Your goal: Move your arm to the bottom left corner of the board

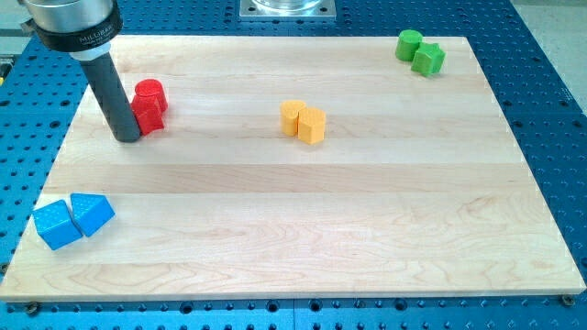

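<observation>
My tip (pixel 127 137) rests on the wooden board (pixel 303 220) in the upper left part of the view. It stands just left of two red blocks: a red cylinder (pixel 149 93) and a red block of unclear shape (pixel 148 116) below it, which the rod touches or nearly touches. Two blue blocks lie near the board's bottom left corner: a blue cube (pixel 56 225) and a blue wedge-like block (pixel 93 214). They are well below my tip.
Two yellow blocks (pixel 304 121) sit side by side near the board's middle top. Two green blocks (pixel 420 51) sit at the top right corner. A blue perforated table (pixel 559 119) surrounds the board.
</observation>
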Robot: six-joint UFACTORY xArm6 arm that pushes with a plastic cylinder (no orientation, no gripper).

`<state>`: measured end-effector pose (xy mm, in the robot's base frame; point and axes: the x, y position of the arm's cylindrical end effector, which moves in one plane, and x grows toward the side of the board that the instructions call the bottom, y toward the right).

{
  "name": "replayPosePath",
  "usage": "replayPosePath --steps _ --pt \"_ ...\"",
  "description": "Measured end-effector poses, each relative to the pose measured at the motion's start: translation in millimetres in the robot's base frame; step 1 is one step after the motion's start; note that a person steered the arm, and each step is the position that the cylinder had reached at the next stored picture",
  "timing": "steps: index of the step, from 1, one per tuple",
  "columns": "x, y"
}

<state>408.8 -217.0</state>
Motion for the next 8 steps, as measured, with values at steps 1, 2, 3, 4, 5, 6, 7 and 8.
replayPosePath --steps 1,2,3,4,5,6,7,8 --pt "0.9 3.6" --pt "-2.5 -3.0" --pt "-7.5 -24.2" --pt "-4.5 -24.5" --pt "33.8 -32.1" --pt "74.1 -61.8" --pt "87.9 -87.6" --pt "105.5 -87.6"
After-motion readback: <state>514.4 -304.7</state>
